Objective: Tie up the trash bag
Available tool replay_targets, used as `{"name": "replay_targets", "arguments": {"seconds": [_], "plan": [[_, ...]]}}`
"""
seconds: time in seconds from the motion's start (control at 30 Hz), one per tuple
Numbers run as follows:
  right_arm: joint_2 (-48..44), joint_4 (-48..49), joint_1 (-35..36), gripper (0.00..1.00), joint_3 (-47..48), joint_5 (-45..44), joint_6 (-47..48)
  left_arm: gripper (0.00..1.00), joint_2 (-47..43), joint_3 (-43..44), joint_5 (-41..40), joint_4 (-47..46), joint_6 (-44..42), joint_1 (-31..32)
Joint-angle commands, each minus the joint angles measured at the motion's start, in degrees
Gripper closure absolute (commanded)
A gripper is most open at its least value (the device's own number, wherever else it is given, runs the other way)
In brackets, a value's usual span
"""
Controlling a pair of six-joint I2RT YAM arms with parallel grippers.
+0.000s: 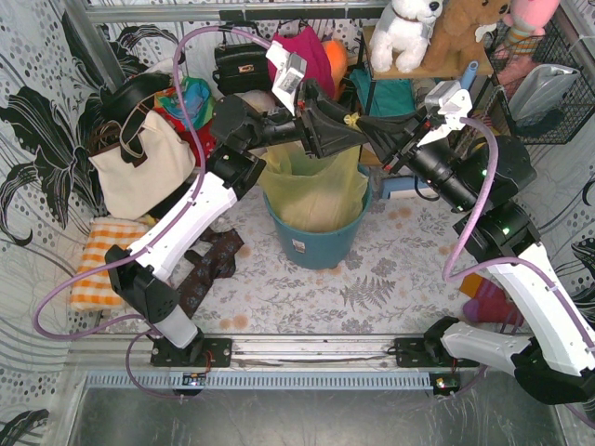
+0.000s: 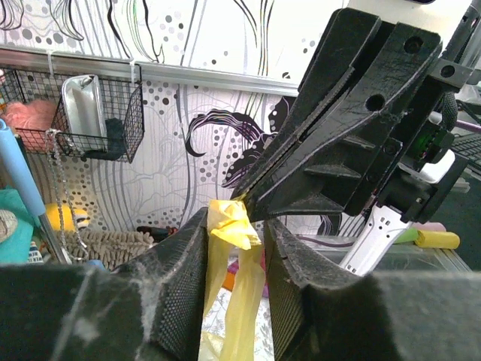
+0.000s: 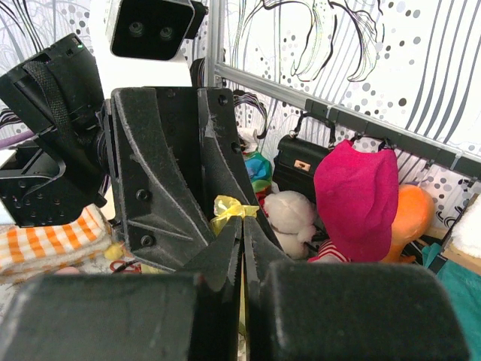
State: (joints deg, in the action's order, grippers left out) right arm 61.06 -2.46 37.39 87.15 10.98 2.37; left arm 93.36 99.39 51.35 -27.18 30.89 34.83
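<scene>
The yellow trash bag [image 1: 316, 190] sits in a teal bucket [image 1: 311, 243], its top pulled up into a twisted neck. My right gripper [image 3: 241, 226] is shut on the top end of that neck, and a crumpled yellow tip [image 3: 229, 207] pokes out past its jaws. My left gripper [image 2: 234, 218] is open around the neck just below, and the yellow strands [image 2: 240, 286] hang loose between its pads. Above the bucket both grippers meet tip to tip, the left [image 1: 337, 128] and the right [image 1: 361, 122]. The right fingers [image 2: 338, 135] fill the upper right of the left wrist view.
A cream tote bag [image 1: 139, 167] and an orange checked cloth [image 1: 98, 260] lie to the left. A dark patterned cloth [image 1: 209, 265] lies by the left arm. Handbags, a pink hat [image 3: 353, 195] and plush toys [image 1: 404, 32] crowd the back wall. A wire basket [image 1: 548, 84] hangs at right.
</scene>
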Motion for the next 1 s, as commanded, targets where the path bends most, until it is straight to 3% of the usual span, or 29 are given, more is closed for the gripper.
{"name": "replay_targets", "arguments": {"seconds": [0.0,0.2,0.27,0.4,0.53,0.63,0.7,0.97], "plan": [[-1.0,2.6,0.1,1.0,-0.6,0.9,-1.1,0.62,-1.5,1.4,-1.7,1.4,-2.3,0.1],[-1.2,2.5,0.1,1.0,-1.1,0.6,-1.1,0.72,-0.9,3.8,-4.6,4.3,-1.7,0.0],[-1.3,2.6,0.2,1.0,-1.3,0.6,-1.3,0.85,0.0,6.2,-5.6,7.7,-2.0,0.0],[-1.6,3.0,0.1,1.0,-1.6,0.4,-1.3,1.0,-0.3,6.5,-6.8,9.4,-2.5,0.0],[-1.7,4.0,0.1,1.0,-1.5,-1.5,-1.8,1.0,-1.6,4.7,-6.7,8.8,-2.6,0.0],[-1.4,4.5,0.1,0.75,-0.7,-5.0,-2.3,1.0,-3.6,1.6,-5.6,7.4,-3.1,0.0],[-0.4,3.7,0.1,0.64,1.0,-6.8,-2.9,1.0,-5.5,-2.4,-4.4,4.6,-2.9,0.0],[8.9,-4.2,0.1,0.53,12.8,-3.5,-6.2,1.0,-13.7,-16.1,-2.5,-1.8,-2.9,0.1]]}}
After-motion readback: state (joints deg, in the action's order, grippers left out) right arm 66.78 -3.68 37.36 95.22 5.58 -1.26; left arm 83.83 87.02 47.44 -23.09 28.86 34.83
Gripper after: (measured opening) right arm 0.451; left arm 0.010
